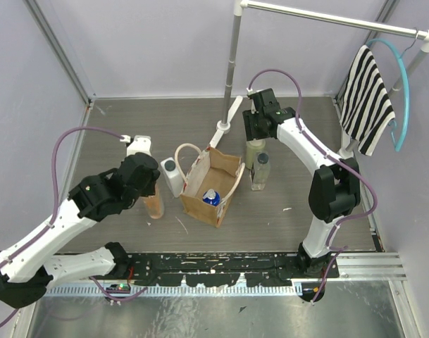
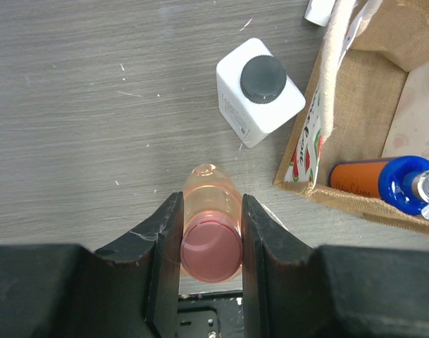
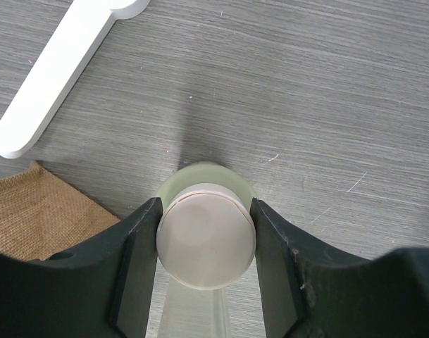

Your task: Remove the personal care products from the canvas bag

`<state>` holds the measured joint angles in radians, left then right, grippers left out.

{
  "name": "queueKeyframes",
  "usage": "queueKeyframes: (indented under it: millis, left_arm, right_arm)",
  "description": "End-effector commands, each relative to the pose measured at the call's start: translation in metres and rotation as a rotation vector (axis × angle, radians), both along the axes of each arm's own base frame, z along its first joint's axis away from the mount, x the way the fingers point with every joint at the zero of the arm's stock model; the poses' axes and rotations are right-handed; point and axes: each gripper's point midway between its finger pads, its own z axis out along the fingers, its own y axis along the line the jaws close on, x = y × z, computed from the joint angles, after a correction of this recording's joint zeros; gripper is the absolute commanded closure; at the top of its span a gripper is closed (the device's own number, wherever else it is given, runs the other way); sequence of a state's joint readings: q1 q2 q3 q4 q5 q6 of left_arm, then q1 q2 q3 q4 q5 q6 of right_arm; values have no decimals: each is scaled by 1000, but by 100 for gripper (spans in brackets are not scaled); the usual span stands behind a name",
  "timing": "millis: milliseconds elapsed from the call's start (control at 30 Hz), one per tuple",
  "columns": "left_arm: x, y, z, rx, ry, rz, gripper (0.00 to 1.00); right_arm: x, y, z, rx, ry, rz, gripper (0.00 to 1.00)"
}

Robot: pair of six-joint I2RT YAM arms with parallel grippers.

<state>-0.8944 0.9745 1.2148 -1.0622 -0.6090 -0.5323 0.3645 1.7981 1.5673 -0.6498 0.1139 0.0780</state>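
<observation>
- Left of the canvas bag (image 1: 213, 184), the peach bottle (image 2: 211, 236) is being squeezed by the left gripper (image 2: 211, 218).
- Right of the bag, the cream bottle (image 3: 206, 239) is being squeezed by the right gripper (image 3: 206, 211).
- The bag is being held up by a grey wood table (image 1: 122, 134).

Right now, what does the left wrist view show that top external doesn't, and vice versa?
Left wrist only: the pink cap of the peach bottle, squeezed between the fingers of the left gripper. Top external only: the right gripper on the cream bottle, the clear bottle, the striped cloth. Both: white bottle, canvas bag, blue-capped bottle inside it.
</observation>
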Motion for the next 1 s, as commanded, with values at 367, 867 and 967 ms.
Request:
queueKeyframes:
  millis: [367,867,967]
  left_arm:
    - [13,-13,-33,-237,-100,113,100]
    - [9,-29,-77,-195,23,81,69]
    - [9,-34,-78,-199,32,73,57]
  right_arm:
    - [-11,8,33,14,-44,15,14]
    - [-134,110,145,151,-215,355,16]
    - [-158,129,135,243,-130,440,16]
